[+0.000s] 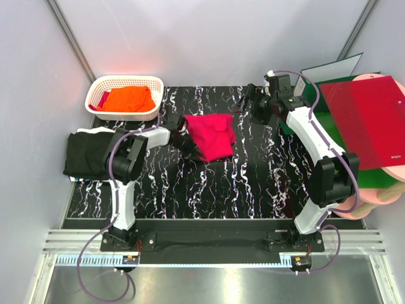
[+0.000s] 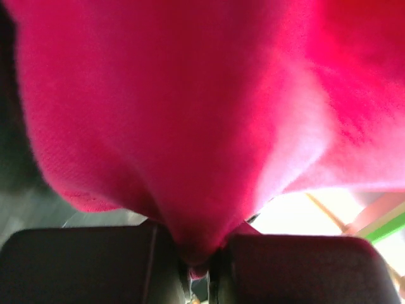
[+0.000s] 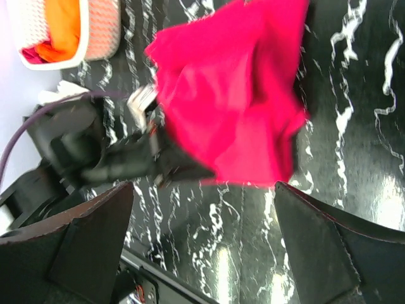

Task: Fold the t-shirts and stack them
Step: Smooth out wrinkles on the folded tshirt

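Note:
The crimson-pink t-shirt [image 1: 212, 135] lies bunched on the middle of the black marbled table. My left gripper [image 1: 185, 137] is shut on its left edge; in the left wrist view the cloth [image 2: 190, 120] fills the frame and is pinched between the fingers [image 2: 82, 266]. The right wrist view shows the same shirt [image 3: 240, 95] with the left gripper beside it. My right gripper [image 1: 253, 107] is open and empty, to the right of the shirt, fingers [image 3: 323, 247] wide apart. An orange t-shirt [image 1: 128, 98] lies in the basket. A black t-shirt [image 1: 88, 154] lies folded at the left edge.
A white lattice basket [image 1: 120, 114] stands at the back left, also seen in the right wrist view [image 3: 101, 31]. A glossy red plastic folder [image 1: 367, 120] lies over green and pink sheets at the right. Grey walls enclose the table.

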Controlling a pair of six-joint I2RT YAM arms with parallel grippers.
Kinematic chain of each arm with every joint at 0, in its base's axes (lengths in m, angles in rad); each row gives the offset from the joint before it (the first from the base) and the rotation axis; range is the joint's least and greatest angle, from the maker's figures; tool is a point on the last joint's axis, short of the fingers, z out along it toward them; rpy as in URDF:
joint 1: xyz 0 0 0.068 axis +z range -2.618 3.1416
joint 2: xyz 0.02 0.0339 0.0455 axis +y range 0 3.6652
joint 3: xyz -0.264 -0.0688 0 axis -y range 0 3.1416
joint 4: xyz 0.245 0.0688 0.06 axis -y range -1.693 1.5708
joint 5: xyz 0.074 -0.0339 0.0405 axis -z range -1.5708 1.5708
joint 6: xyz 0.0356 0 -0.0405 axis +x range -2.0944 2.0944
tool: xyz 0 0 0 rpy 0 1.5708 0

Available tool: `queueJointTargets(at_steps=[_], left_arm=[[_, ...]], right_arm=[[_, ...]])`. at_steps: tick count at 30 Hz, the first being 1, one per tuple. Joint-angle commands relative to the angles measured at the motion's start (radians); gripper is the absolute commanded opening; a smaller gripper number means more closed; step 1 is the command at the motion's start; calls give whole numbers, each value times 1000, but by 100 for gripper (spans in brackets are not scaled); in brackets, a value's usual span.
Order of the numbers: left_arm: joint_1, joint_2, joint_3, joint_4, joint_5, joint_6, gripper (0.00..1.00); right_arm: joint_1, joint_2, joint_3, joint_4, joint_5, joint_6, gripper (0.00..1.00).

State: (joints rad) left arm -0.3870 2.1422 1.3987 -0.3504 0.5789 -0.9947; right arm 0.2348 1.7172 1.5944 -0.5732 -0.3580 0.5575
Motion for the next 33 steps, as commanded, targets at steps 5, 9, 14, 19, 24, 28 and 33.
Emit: queueJointTargets(at_steps=[5,9,14,19,24,28,33], left_arm=[[-12,-266,-335,-217,177,191,38],[-39,-397,-366,-389,98,338,99],[-32,-577,-298,-456,-10,378,99],[-20,-613,-213,-447,-178,357,99],[26,-463,-133,-409,-211,352,99],[34,-369,-55,-358,-243,346,97],[45,-269,46,-351,-238,346,95]], right_arm=[[1,-32,-79,-16,-48,-30,100],[3,5,-86,-50,-52,-31,100],[3,70,-117,-57,-110,-38,100],[3,162,-172,-22,-214,-19,89],[6,254,-146,-4,-274,-5,78],[12,294,-103,15,-298,18,75],[14,300,-34,18,-315,53,75]])
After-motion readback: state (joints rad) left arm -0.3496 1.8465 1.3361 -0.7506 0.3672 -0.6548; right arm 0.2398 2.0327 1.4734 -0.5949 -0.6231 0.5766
